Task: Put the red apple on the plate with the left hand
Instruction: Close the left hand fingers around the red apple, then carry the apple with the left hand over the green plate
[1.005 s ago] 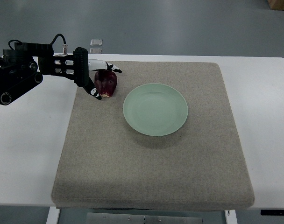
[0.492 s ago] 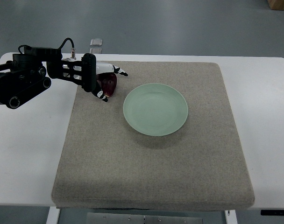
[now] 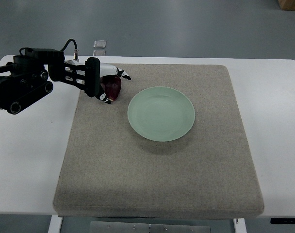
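Note:
A dark red apple (image 3: 113, 88) sits on the grey mat at its far left, left of the pale green plate (image 3: 161, 113). My left hand (image 3: 107, 84) comes in from the left edge and is open around the apple, with fingers over its top and thumb below it. The palm hides only the left edge of the apple. The apple looks to be resting on the mat. The plate holds nothing. The right arm is out of view.
The grey mat (image 3: 157, 174) covers most of the white table (image 3: 26, 155). A small clear object (image 3: 99, 47) lies at the table's far edge behind the hand.
My left hand moved right and further around the apple, covering more of it. In the last half second it barely shifted.

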Robot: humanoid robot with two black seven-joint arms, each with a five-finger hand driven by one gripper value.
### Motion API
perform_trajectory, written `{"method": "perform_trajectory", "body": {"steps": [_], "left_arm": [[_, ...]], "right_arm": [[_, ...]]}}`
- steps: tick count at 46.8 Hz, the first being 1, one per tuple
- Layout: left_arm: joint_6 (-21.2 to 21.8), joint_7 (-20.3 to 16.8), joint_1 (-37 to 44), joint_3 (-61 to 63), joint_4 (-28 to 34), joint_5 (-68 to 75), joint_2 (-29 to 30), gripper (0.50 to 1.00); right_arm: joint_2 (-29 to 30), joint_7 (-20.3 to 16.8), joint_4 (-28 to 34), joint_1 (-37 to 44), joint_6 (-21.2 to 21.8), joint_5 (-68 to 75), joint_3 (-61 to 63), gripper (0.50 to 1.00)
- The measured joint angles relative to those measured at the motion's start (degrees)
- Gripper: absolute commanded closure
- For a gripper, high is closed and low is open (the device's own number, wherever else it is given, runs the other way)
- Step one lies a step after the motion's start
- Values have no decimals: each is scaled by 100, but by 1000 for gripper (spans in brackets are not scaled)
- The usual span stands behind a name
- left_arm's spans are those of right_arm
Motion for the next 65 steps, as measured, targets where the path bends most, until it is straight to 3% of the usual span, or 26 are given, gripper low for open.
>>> {"method": "perform_trajectory", "body": {"steps": [23,28,38,44,65], "left_arm": [[12,0,-7,106,70,236,0,651],[12,0,-14,107,71,237,0,696],[12,0,-79,108,67,237,1,868],[12,0,-104,114,62,237,8,907],[-13,0,-375,89,-91,218,10,907]], "right_arm": [[0,0,0,0,0,0,0,536],[0,0,0,0,0,0,0,536],[0,0,0,0,0,0,0,536],[0,0,0,0,0,0,0,536],[0,0,0,0,0,0,0,536]]}}
